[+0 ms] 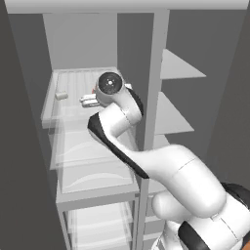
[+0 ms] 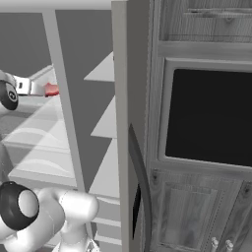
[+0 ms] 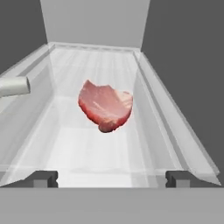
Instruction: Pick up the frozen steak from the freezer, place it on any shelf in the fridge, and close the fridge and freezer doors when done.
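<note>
I am working inside the fridge point(image 1: 53, 44), a wide grey compartment stacked with clear shelves, both doors standing open around me.

My gripper point(image 3: 111, 178) is standing open, its two dark fingertips point(image 3: 42, 178) spread wide apart at the bottom of the hand view with nothing between them. Just ahead, toward twelve o'clock, the frozen steak point(image 3: 106, 107) is lying on the ribbed glass shelf point(image 3: 144, 109), free of my fingers and roughly midway between the raised side rims. At nine o'clock a pale grey cylinder point(image 3: 13, 86) is poking in along the left rim, well apart from the meat.

I judge the steak to be stiff and fairly light, probably slick on glass, so a nudge could slide it. If I had to take it again, I would close across its narrower lower lobe, where the chunk tapers, rather than across the broad flat face.

The hand view is giving me the steak's whole outline and its clearance from the rims. The left base view is showing my arm reaching onto the top shelf, the cylinder point(image 1: 61, 95) at nine o'clock from my wrist, and the freezer point(image 1: 180, 97) with its opaque shelves to the right. The right base view is showing a red sliver of the steak point(image 2: 51, 89) beyond my hand, plus the freezer door point(image 2: 133, 147) edge-on with its dark handle point(image 2: 142, 187), which I am judging still to be shut later.
</note>
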